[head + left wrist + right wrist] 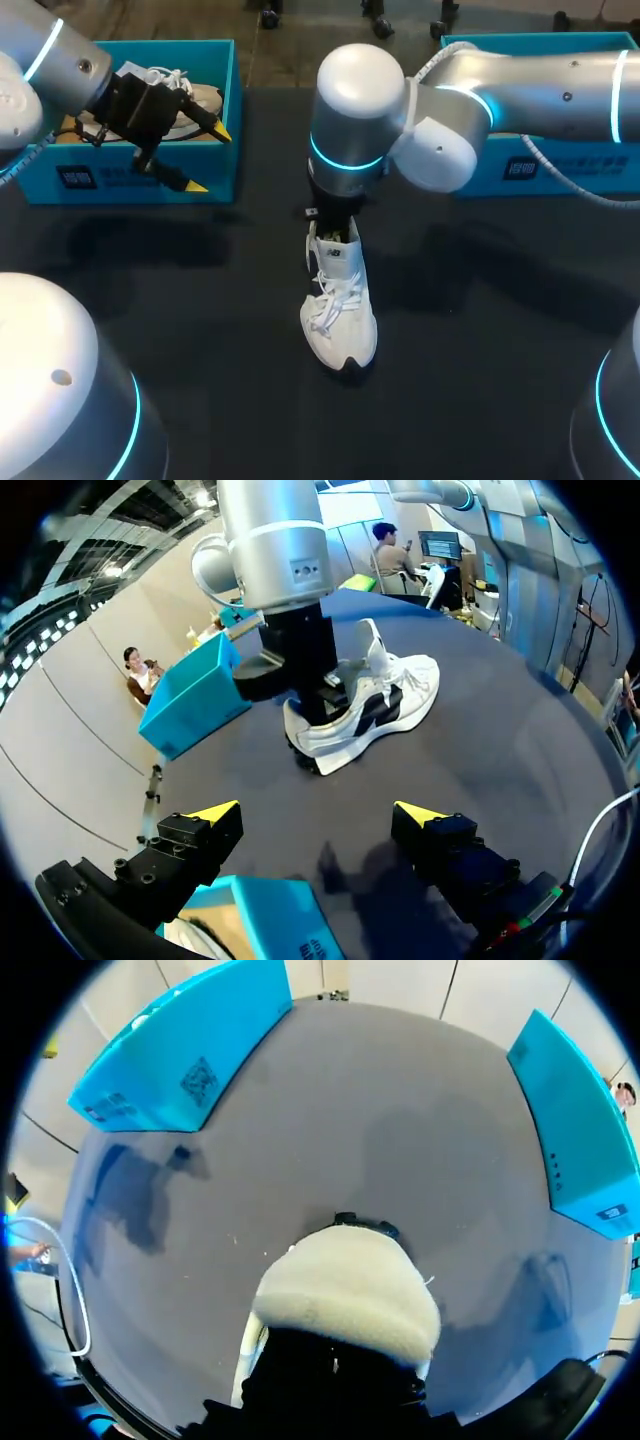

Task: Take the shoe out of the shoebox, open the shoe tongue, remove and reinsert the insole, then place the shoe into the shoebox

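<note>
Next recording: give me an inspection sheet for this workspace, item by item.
Surface: dark table, arm shadows on it.
Job's things: white shoe upright mid-table, toe towards the head camera; left shoebox holds a second shoe; right shoebox at the far right.
Clutter: nothing seen.
Grippers: left gripper open, over the left shoebox's front wall; right gripper at the white shoe's opening, grip hidden.
Cables: grey cable hangs under the right arm.
Surroundings: nothing seen reaching over the table.

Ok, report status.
Left gripper open over left box. Right gripper at heel of shoe. It stands upright on table. Another shoe in that box.
</note>
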Available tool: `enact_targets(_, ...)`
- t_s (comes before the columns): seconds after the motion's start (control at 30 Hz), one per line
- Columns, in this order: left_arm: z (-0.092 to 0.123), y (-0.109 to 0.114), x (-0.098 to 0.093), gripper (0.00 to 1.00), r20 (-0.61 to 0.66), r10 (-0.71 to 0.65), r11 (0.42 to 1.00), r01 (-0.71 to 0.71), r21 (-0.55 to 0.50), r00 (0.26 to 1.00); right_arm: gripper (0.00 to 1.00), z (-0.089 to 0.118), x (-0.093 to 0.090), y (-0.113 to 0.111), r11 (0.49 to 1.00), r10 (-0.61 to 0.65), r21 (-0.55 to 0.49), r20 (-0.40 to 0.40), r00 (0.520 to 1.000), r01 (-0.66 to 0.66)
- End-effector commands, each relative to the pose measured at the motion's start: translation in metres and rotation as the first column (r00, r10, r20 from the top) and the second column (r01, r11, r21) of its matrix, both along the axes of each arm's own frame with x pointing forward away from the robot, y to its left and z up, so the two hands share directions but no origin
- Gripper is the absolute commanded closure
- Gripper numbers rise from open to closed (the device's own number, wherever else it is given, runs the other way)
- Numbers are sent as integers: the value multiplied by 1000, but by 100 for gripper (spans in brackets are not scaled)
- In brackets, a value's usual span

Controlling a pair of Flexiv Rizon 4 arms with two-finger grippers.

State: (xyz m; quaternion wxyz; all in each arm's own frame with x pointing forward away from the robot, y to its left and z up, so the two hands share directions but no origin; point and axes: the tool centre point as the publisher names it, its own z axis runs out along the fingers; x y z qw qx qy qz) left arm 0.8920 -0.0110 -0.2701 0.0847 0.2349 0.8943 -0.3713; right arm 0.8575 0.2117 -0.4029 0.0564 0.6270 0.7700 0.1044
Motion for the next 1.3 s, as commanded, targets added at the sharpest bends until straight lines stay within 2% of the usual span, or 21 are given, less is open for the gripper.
enact_targets(0.03, 0, 0, -1, 0, 1, 1, 1000, -1, 3, 1000, 100, -17, -1, 8, 1000, -3, 2, -24, 1000, 3)
enact_targets(0.33, 0, 0, -1, 0, 1, 1, 1000, -1, 3, 1000, 100, -23, -19, 5, 1000, -16, -10, -83, 996, 15)
enact_targets(0.6, 0, 0, -1, 0, 1, 1, 1000, -1, 3, 1000, 100, -27, -43, 2, 999, -41, -26, -137, 990, 38)
enact_targets(0.77, 0, 0, -1, 0, 1, 1, 1000, -1, 3, 1000, 100, -26, -49, 2, 999, -39, -42, -165, 986, 32)
enact_targets(1.3, 0, 0, -1, 0, 1, 1, 1000, -1, 3, 1000, 100, 28, -49, -5, 991, -8, -135, -161, 987, -14)
